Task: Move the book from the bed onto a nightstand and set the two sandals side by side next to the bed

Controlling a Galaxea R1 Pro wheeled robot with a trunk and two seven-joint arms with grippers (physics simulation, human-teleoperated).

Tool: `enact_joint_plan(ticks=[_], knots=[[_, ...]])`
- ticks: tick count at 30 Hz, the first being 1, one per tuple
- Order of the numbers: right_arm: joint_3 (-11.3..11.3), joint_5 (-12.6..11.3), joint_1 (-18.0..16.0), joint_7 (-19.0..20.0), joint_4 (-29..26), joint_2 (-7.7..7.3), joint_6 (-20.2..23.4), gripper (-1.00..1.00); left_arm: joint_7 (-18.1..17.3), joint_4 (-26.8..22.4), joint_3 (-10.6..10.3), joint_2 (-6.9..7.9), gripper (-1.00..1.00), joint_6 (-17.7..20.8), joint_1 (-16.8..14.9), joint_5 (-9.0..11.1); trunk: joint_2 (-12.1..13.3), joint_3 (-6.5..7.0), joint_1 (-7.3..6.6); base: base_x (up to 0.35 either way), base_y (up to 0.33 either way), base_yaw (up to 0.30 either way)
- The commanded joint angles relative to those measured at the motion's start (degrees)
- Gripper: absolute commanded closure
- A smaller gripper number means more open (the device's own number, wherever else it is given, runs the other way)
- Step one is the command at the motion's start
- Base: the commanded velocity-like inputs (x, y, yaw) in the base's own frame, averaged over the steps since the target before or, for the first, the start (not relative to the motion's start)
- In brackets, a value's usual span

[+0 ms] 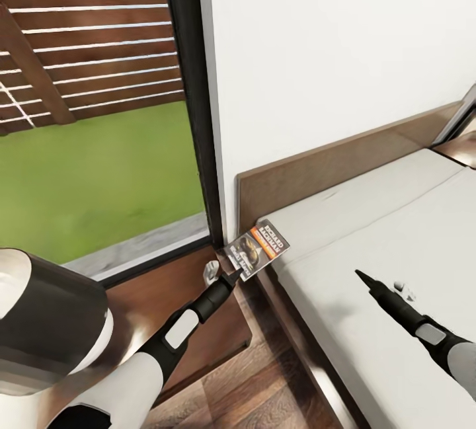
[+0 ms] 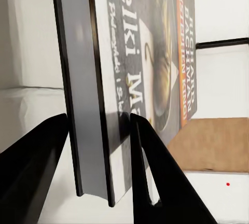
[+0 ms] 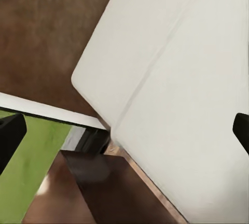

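My left gripper [image 1: 233, 273] is shut on the book [image 1: 257, 248], a thick dark hardcover with white lettering and an orange band. In the left wrist view the book [image 2: 137, 63] stands on edge between the two black fingers [image 2: 155, 177]. It hangs tilted by the bed's head corner, over the strip between the mattress [image 1: 396, 237] and the dark brown nightstand [image 1: 168, 287]. My right gripper [image 1: 361, 276] hovers open over the mattress with nothing in it; its fingers [image 3: 9, 133] sit far apart in the right wrist view. The sandals are out of view.
A tall black-framed window [image 1: 192, 85] stands left of the brown headboard [image 1: 330, 174], with green lawn and a wooden fence outside. A white wall rises behind the bed. Wood plank floor [image 1: 264, 383] runs between the nightstand and the bed frame [image 1: 297, 343].
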Motion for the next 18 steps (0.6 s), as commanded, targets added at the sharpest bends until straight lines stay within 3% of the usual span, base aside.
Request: enact_joint_plan(ticks=[1, 7, 18], knots=[[-0.16, 0.05, -0.1, -0.11, 0.26, 0.16, -0.2, -1.0, -0.14, 0.02, -0.17, 0.0, 1.0, 0.6, -0.04, 0.61, -0.03, 0.05, 0.0, 0.0, 0.0, 0.0], [-0.12, 5.76, -0.1, -0.67, 0.18, 0.4, -0.26, -1.0, -0.13, 0.02, -0.4, 0.0, 1.0, 0.6, -0.04, 0.61, -0.03, 0.61, 0.0, 0.0, 0.0, 0.0], [-0.12, 6.46, -0.1, -0.45, 0.13, 0.17, -0.2, -1.0, -0.1, 0.06, -0.47, 0.0, 1.0, 0.6, -0.04, 0.61, -0.03, 1.64, 0.0, 0.0, 0.0, 0.0]])
